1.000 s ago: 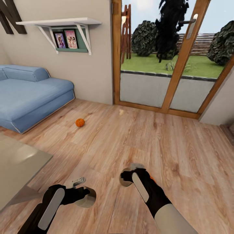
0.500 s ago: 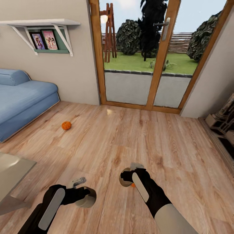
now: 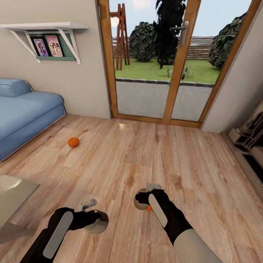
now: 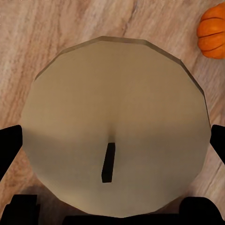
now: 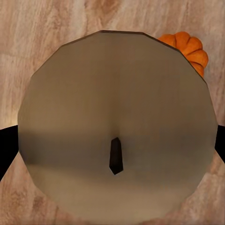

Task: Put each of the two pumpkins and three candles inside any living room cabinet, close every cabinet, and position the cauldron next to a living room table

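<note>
Each of my grippers holds a grey-beige candle low over the wood floor. The left gripper (image 3: 95, 221) is shut on one candle (image 4: 112, 117), whose wick points at the wrist camera. The right gripper (image 3: 141, 202) is shut on a second candle (image 5: 117, 122). A small orange pumpkin (image 3: 149, 208) lies on the floor just beneath the right gripper, half hidden by the candle (image 5: 190, 49); a pumpkin (image 4: 213, 30) also shows at the edge of the left wrist view. Another pumpkin (image 3: 73, 142) rests on the floor farther off at the left, near the sofa.
A blue sofa (image 3: 25, 113) stands along the left wall under a white shelf (image 3: 44, 27). A glass table corner (image 3: 12, 195) juts in at lower left. Glazed wooden doors (image 3: 171, 73) lie ahead. A dark low unit (image 3: 248, 142) sits at the right edge.
The whole view has swung to the right, bringing the dark unit into sight and moving the sofa and table leftward. Both arms hold their candles in the same pose.
</note>
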### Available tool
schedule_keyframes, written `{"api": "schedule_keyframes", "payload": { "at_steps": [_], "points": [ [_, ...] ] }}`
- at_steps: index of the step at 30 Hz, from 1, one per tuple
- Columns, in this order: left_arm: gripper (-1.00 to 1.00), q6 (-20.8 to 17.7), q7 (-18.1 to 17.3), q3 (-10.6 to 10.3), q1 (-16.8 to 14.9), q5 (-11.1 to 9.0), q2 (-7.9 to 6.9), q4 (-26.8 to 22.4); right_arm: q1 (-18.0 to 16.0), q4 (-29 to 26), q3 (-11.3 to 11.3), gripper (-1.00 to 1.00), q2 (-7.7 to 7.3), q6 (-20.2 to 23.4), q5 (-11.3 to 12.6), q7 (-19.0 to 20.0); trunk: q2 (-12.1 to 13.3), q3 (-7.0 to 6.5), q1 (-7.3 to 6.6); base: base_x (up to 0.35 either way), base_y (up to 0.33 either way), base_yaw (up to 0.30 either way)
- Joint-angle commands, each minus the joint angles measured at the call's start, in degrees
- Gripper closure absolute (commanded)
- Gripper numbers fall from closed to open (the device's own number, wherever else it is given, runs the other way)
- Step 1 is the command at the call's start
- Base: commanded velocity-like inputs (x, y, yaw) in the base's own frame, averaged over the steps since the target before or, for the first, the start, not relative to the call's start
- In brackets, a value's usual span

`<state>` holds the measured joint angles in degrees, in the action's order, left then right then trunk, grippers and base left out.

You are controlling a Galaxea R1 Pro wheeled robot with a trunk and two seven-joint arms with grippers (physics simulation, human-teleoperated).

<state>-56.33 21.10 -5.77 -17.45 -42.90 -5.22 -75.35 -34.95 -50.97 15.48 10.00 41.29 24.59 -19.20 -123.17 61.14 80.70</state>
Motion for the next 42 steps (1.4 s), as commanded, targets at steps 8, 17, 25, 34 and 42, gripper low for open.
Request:
{"api": "schedule_keyframes", "payload": {
  "at_steps": [8, 17, 25, 34, 42],
  "points": [
    [1.0, -0.1, 0.6, -0.1, 0.0, -0.6, -0.05, -0.1, 0.0, 0.0, 0.1, 1.0, 0.0, 0.1, 0.6, -0.6, 2.8, -1.21, -1.55, 0.0, 0.0, 0.0],
    [1.0, -0.1, 0.5, -0.2, 0.0, -0.6, -0.1, -0.1, 0.0, -0.1, 0.2, 1.0, 0.0, 0.0, 0.6, -0.6, 5.2, -2.29, -2.86, 0.0, 0.0, 0.0],
    [1.0, 0.2, 0.3, -0.2, 0.0, -0.6, -0.14, -0.1, 0.0, 0.0, 0.2, 1.0, 0.0, 0.0, 0.6, -0.6, 5.2, -2.29, -2.86, 0.0, 0.0, 0.0],
    [1.0, 0.3, 0.3, -0.4, 0.0, -0.6, -0.14, -0.1, 0.0, 0.0, 0.2, 1.0, 0.0, 0.0, 0.6, -0.6, 5.2, -2.29, -2.86, -0.14, 0.0, 0.0],
    [1.0, 0.3, 0.4, -0.4, 0.0, -0.5, -0.14, -0.1, 0.0, 0.0, 0.2, 1.0, 0.0, 0.0, 0.6, -0.6, 5.2, -2.29, -2.86, -0.009, 0.173, 0.0]
  ]
}}
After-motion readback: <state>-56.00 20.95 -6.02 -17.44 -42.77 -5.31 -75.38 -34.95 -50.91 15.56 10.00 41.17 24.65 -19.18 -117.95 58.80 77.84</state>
